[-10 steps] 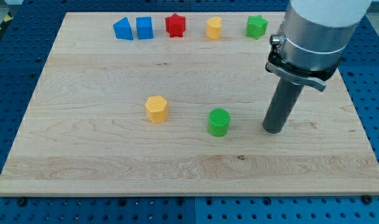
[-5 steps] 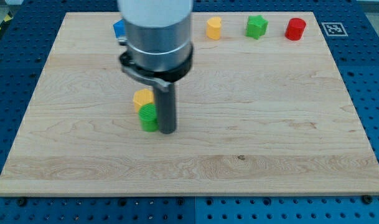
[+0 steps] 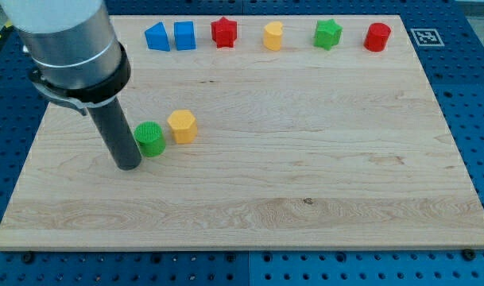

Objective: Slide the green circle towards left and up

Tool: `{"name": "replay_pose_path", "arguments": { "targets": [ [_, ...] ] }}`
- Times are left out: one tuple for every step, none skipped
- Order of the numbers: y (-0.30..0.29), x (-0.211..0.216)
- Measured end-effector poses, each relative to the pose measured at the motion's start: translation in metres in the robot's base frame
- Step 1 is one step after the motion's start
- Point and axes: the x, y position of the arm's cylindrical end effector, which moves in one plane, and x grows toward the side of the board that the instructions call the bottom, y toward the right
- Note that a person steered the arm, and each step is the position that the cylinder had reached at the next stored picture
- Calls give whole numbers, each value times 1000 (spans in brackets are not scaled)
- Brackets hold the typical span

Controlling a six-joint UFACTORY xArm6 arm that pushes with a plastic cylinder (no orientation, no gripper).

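Looking across the wooden surface [image 3: 321, 199] from the view's left, I find my tip [image 3: 129, 166] planted in the left part of the board, the dark rod rising to the grey housing that fills the top left corner. This arm carries no pincer, so I have nothing released or clenched to tell of; the rod ends bare.

Just to the right of my tip, and a little above it, stands the green circle [image 3: 150, 138]. The rod's side looks to be touching the circle's left edge, though I cannot tell for certain whether a sliver of gap remains. So the rod itself stands on the circle's left side. Just beside the circle on its upper right sits a yellow hexagon block [image 3: 182, 125], touching or very nearly so.

Along the view's top runs a row of blocks, well apart from the circle: a blue triangle-like block [image 3: 156, 36], a blue square block [image 3: 184, 36], a red star [image 3: 224, 32], a yellow block [image 3: 273, 36] whose shape I cannot make out surely, a green star [image 3: 328, 33], and a red cylinder [image 3: 377, 36].
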Motion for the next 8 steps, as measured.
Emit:
{"name": "replay_pose_path", "arguments": {
  "targets": [
    [20, -3],
    [25, -4],
    [25, -9],
    [25, -20],
    [14, -24],
    [6, -39],
    [6, -64],
    [7, -90]
  ]
}}
